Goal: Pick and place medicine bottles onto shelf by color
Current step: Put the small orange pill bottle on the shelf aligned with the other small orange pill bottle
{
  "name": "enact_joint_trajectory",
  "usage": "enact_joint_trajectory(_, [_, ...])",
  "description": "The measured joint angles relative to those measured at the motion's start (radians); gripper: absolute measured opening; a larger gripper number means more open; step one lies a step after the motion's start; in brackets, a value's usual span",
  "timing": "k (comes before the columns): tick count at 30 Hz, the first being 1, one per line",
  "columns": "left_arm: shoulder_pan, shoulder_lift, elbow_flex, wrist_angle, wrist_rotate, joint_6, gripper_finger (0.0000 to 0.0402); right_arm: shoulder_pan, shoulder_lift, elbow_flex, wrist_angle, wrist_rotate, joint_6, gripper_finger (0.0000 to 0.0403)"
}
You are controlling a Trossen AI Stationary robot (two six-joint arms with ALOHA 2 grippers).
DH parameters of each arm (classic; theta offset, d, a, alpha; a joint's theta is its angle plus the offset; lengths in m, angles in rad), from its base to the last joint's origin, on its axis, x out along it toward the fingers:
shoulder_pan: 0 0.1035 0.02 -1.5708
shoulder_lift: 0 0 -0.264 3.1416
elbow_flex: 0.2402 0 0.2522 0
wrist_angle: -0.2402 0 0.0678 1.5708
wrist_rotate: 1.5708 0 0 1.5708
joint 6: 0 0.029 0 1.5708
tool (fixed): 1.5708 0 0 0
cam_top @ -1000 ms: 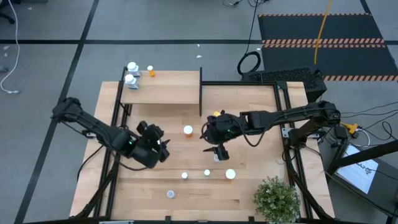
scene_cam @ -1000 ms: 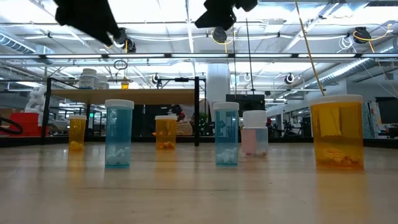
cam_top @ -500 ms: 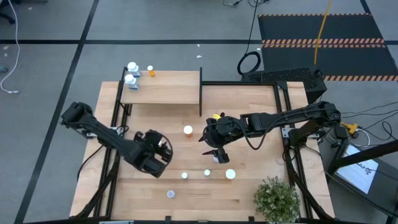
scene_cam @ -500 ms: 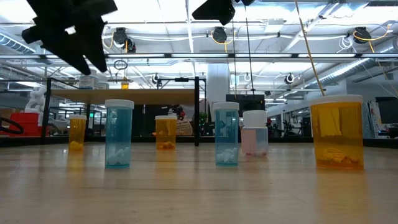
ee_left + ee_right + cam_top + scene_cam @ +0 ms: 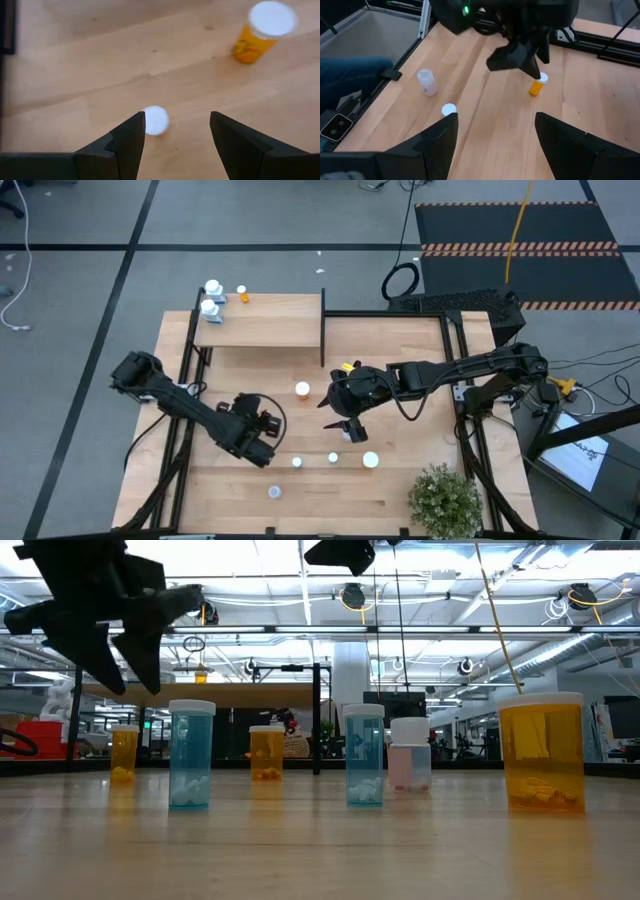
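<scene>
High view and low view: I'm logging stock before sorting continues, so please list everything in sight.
shelf: one, light wood on black frame, table's upper left in the high view
bottles on shelf: three, two white and one orange, at its left end
bottles on table: seven, three orange, two blue, two pale, standing apart
potted plant: one, green, table's lower right corner
left pincer: open, empty, above a white-capped bottle
right pincer: open, empty, above the table's middle

The light-wood counter [image 5: 400, 354] carries a raised shelf [image 5: 265, 325], several white-capped medicine bottles [image 5: 332, 458] standing upright, and a green potted plant [image 5: 444, 500] at one corner.
</scene>
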Motion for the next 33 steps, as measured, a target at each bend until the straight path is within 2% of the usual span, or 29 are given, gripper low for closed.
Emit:
enact_joint_trajectory(11, [0.013,0.045,-0.007,-0.027,0.015,-0.035,0.0225,0.000,0.000,0.000,0.007,0.000,-0.002,0.0258])
enact_joint_trajectory(26, [0.016,0.044,-0.129,0.136,0.014,-0.054,0.0225,0.006,0.001,-0.027,0.036,-0.001,-0.005,0.0258])
enact_joint_trajectory(33, [0.016,0.044,-0.141,0.140,-0.009,-0.056,0.0225,0.006,0.001,-0.064,0.112,-0.001,-0.006,0.0258])
